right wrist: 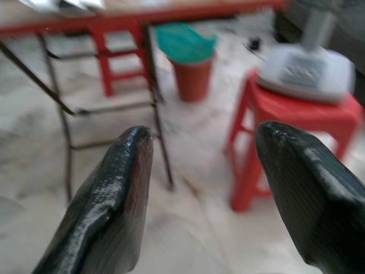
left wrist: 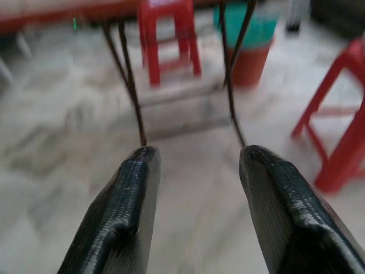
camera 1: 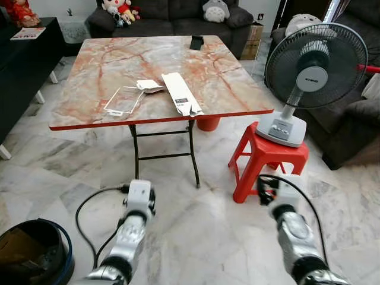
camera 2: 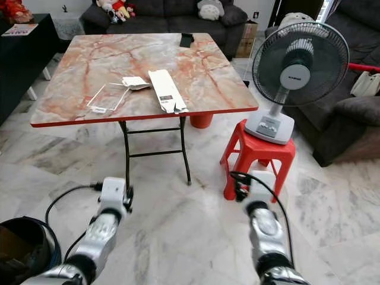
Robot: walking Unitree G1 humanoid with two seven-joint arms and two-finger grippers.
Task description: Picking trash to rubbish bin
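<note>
On the marble-pattern folding table (camera 1: pixel 107 65) lie a long white flattened carton (camera 1: pixel 181 94), a crumpled white paper (camera 1: pixel 148 85) and a clear plastic wrapper (camera 1: pixel 123 100), all near the front edge. An orange-red bin with a green liner (right wrist: pixel 191 63) stands on the floor under the table's far side. A dark round bin with a blue rim (camera 1: pixel 32 252) sits at my lower left. My left gripper (left wrist: pixel 197 157) is open and empty, pointing at the table legs. My right gripper (right wrist: pixel 205 134) is also open and empty, at about table-top height, well short of the table.
A standing fan (camera 1: pixel 309 71) rests on a red plastic stool (camera 1: pixel 267 157) right of the table. Another red stool (left wrist: pixel 168 34) stands under the table. A black object (camera 1: pixel 196 42) lies at the table's far edge. Sofas stand behind and right, with a black cabinet (camera 1: pixel 24 65) to the left.
</note>
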